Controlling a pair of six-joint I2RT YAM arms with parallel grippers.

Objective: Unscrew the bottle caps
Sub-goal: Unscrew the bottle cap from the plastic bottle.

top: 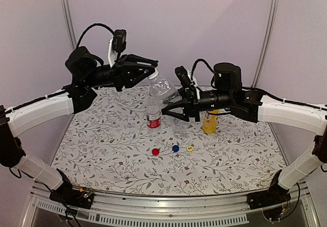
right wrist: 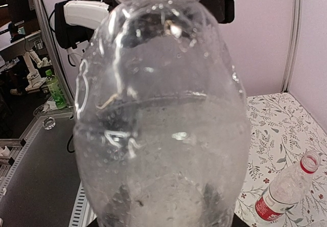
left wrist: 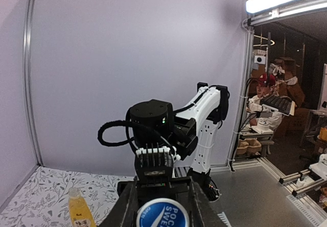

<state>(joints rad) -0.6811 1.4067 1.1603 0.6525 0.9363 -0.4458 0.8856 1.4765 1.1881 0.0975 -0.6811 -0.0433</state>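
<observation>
Filling the right wrist view, the plain clear bottle hangs tilted above the table, with the right gripper clamped round its lower body and the left gripper closed on its blue-and-white cap. It looks light, thin-walled and slick, so hold it firmly down low without crushing it. Just beneath stand the red-labelled bottle and the yellow bottle, with three loose caps nearer; none seems to block the twist.
</observation>
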